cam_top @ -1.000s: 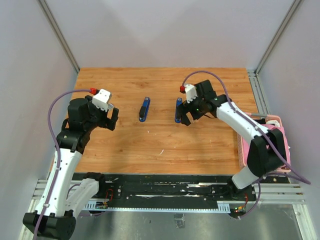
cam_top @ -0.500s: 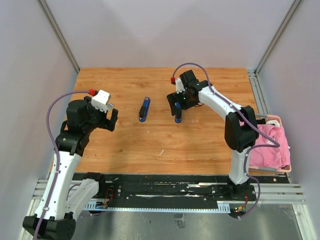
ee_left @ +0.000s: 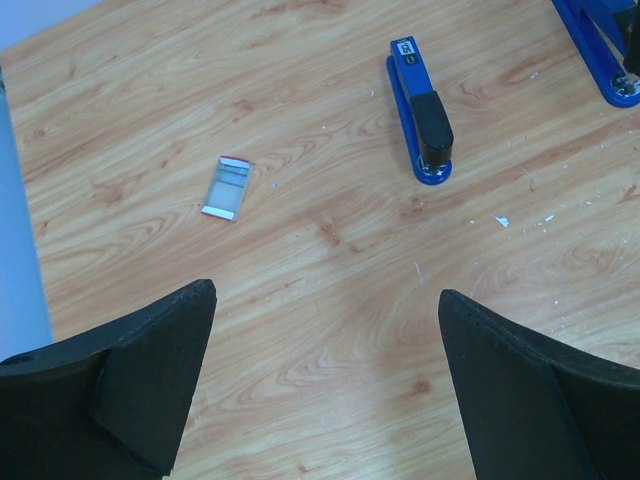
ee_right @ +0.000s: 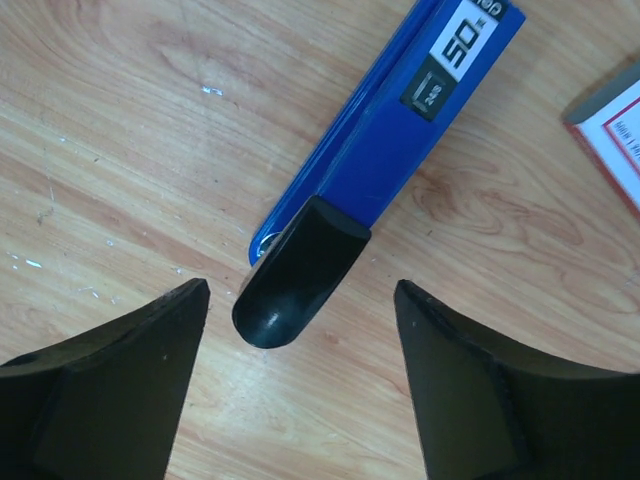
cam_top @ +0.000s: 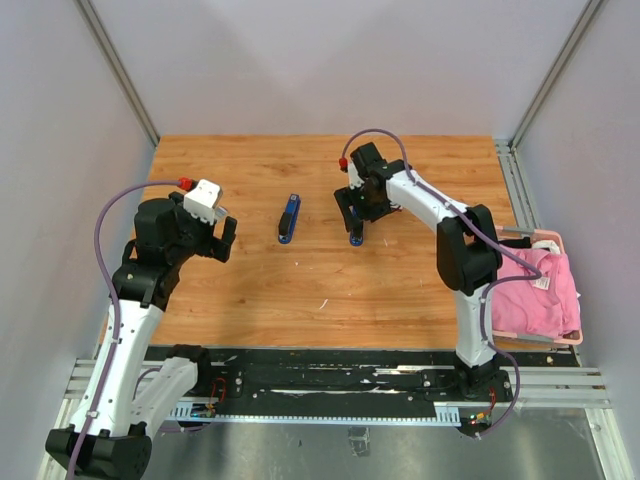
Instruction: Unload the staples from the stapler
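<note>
The blue stapler (ee_right: 400, 150) in the right wrist cam has a black and white label (ee_right: 470, 45) on top. It says "50" in black on white. The small sign next to it may be a brand, but it's too blurry to read. The white box (ee_right: 615, 130) at the edge has red print, cut off. The other blue stapler (ee_left: 420, 110) has a label too — too small to read.

Your wooden table (cam_top: 400, 290) carries a blue stapler (cam_top: 289, 219) near the middle and a second blue stapler (ee_right: 400, 150) to its right. A small flat white box (ee_left: 227, 186) and pale specks (ee_left: 502, 221) lie there too.
</note>
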Robot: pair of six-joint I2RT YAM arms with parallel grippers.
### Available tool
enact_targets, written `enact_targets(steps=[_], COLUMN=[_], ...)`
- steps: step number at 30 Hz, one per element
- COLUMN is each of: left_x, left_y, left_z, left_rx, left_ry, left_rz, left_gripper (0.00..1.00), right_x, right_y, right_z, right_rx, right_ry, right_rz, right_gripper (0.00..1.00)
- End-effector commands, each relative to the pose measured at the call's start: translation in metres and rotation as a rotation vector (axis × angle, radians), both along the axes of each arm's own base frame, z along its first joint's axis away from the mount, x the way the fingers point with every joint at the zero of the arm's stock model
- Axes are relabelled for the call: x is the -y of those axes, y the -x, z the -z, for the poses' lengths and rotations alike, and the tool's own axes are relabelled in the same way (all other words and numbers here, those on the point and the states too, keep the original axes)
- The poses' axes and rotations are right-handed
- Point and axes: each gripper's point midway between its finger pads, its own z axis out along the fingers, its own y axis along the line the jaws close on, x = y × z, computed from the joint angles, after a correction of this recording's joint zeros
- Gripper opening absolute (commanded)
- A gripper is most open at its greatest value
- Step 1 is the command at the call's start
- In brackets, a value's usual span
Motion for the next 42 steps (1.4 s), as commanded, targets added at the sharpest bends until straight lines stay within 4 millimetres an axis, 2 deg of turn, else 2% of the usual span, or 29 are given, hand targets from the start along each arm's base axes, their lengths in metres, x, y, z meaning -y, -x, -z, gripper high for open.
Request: enact_targets(steps=[1,4,11,14,17,18,21,25,29,36,42], left_x=[-0.003,-0.002,0.0,0.001,0.002,0.003,0.005,0.009,0.017,0.054,0.096], left_y=[-0.003,-0.003,-0.003,-0.003,-0.003,-0.003,-0.003,-0.006,-0.012,-0.018,-0.012], left_z=[-0.001,-0.001,0.0,0.001,0.001,0.001,0.001,0.0,-0.003,-0.004,-0.002], left_rx=[0.018,0.018,0.014,0.009,0.007,0.006,0.003,-0.004,0.007,0.009,0.022], left_ry=[-0.013,-0.013,-0.007,-0.004,-0.003,-0.001,0.004,-0.006,-0.043,-0.076,-0.084], left_rz=[-0.003,-0.002,0.009,0.015,0.021,0.023,0.033,0.056,0.104,0.297,0.505], left_gripper=[0.98,0.98,0.98,0.98,0.98,0.98,0.98,0.98,0.98,0.98,0.98], right_x=[-0.005,-0.003,0.008,0.012,0.014,0.014,0.014,0.016,0.025,0.02,0.016], right_y=[0.005,0.006,0.013,0.017,0.023,0.025,0.036,0.053,0.074,0.108,0.118], right_z=[0.004,0.005,-0.001,-0.008,-0.011,-0.02,-0.025,-0.025,-0.017,-0.012,-0.014], right_rx=[-0.014,-0.012,0.015,0.035,0.043,0.063,0.08,0.113,0.154,0.174,0.185], right_ry=[0.032,0.046,0.078,0.085,0.087,0.078,0.067,0.076,0.094,0.015,-0.028], right_rz=[-0.009,-0.013,-0.051,-0.088,-0.136,-0.154,-0.237,-0.367,-0.469,-0.632,-0.685], right_gripper=[0.71,0.58,0.38,0.32,0.31,0.31,0.29,0.29,0.29,0.29,0.3])
